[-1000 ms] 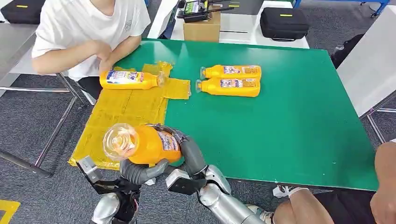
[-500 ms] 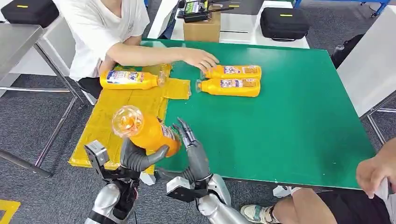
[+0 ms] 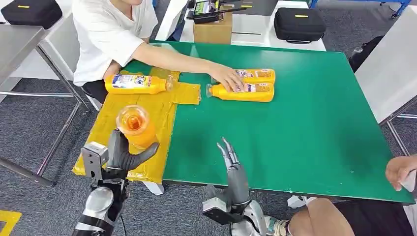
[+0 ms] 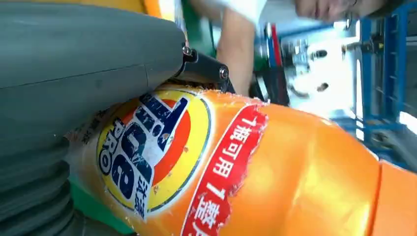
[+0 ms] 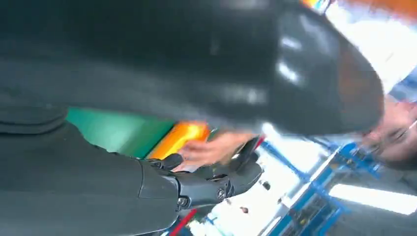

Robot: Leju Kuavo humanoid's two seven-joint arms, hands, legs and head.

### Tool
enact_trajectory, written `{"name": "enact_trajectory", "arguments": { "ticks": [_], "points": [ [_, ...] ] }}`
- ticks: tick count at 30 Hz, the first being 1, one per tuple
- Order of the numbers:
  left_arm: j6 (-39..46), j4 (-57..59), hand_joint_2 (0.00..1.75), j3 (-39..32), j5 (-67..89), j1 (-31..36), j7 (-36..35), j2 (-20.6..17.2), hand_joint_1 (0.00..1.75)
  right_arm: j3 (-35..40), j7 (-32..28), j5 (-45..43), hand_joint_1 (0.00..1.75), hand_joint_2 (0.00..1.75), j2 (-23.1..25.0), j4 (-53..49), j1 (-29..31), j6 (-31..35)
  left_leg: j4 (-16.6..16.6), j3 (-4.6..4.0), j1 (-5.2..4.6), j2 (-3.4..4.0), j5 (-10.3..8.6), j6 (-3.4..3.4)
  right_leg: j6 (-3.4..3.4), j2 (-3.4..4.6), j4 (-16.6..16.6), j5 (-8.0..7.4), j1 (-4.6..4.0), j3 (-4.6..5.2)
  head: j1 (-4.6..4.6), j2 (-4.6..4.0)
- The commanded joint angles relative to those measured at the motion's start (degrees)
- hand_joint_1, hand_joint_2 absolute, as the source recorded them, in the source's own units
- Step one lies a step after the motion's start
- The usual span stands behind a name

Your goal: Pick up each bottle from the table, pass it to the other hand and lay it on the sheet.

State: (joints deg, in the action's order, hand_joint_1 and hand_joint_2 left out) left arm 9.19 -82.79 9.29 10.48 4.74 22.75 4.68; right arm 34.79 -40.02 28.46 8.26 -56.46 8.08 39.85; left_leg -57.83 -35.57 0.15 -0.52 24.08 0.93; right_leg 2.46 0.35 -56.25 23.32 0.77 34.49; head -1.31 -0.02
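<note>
My left hand (image 3: 119, 156) is gripping the orange bottle (image 3: 134, 126), fingers (image 3: 142, 152) wrapping its body at lower left of the frame, cap end tipping up toward the camera. It is hanging over the near end of the yellow sheet (image 3: 123, 114), so laying it down falls to this hand. My right hand (image 3: 235, 169) is standing open, empty, at lower centre over the table (image 3: 305, 128).
</note>
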Motion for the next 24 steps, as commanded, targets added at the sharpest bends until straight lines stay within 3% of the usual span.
{"name": "enact_trajectory", "arguments": {
  "ticks": [1, 6, 11, 20, 21, 23, 24],
  "points": [
    [6.3, 20.1, 1.75, -3.1, 28.7, 10.3, -6.7, -5.0, 1.75, -6.8, 0.0, 0.1, 0.00, 0.00, -2.1, -10.0, -4.6, -6.0, 0.1, 0.16, -0.02, -0.10, -0.02, -0.04, -0.06, -0.16, 0.0, 0.05, 0.01, -0.18, -0.02, 0.02],
    [8.1, 33.0, 1.75, -1.8, 40.3, 16.1, -8.9, -6.5, 1.75, -6.2, 0.0, -0.4, 0.00, 0.00, -2.4, -11.2, -6.1, -7.7, 0.1, 0.29, -0.01, -0.12, -0.01, -0.06, -0.10, -0.20, 0.1, 0.08, 0.00, -0.29, -0.04, 0.02],
    [8.1, 33.0, 1.75, -1.8, 40.3, 16.1, -8.9, -6.5, 1.75, -6.2, 0.0, -0.4, 0.00, 0.00, -2.4, -11.2, -6.1, -7.7, 0.1, 0.18, 0.02, 0.00, 0.01, -0.04, -0.06, -0.07, 0.0, 0.05, -0.02, -0.17, 0.00, 0.02],
    [1.2, 52.3, 1.75, 7.0, 60.6, 26.2, -21.6, -7.0, 1.75, -7.0, 0.0, -2.6, 0.00, 0.00, -2.0, -11.2, -6.0, -11.2, 0.1, 0.36, 0.02, -0.11, 0.00, -0.08, -0.13, -0.21, 0.1, 0.08, -0.03, -0.40, -0.02, 0.02],
    [0.4, 54.5, 1.75, 6.6, 60.8, 27.3, -22.2, -6.8, 1.43, -6.8, 0.0, -2.9, 0.00, 0.00, -1.9, -10.8, -5.8, -11.2, 0.1, 0.22, -0.01, -0.06, -0.03, -0.06, -0.08, -0.13, 0.0, 0.03, 0.00, -0.25, -0.02, 0.02],
    [-1.3, 57.6, 1.75, 6.3, 61.2, 29.4, -22.4, -6.1, 1.47, -6.7, 0.0, -3.3, 0.00, 0.00, -1.4, -9.8, -5.1, -11.3, 0.1, 0.31, 0.00, 0.01, -0.02, -0.07, -0.10, -0.06, 0.0, 0.02, -0.01, -0.33, -0.04, 0.02],
    [-2.1, 58.5, 1.75, 6.3, 61.2, 30.0, -22.1, -5.9, 0.70, -6.9, 0.0, -3.5, 0.00, 0.00, -1.1, -9.0, -4.7, -11.5, 0.1, 0.45, 0.01, 0.06, 0.01, -0.09, -0.14, -0.04, 0.0, 0.04, -0.03, -0.46, 0.00, 0.02]
  ]
}}
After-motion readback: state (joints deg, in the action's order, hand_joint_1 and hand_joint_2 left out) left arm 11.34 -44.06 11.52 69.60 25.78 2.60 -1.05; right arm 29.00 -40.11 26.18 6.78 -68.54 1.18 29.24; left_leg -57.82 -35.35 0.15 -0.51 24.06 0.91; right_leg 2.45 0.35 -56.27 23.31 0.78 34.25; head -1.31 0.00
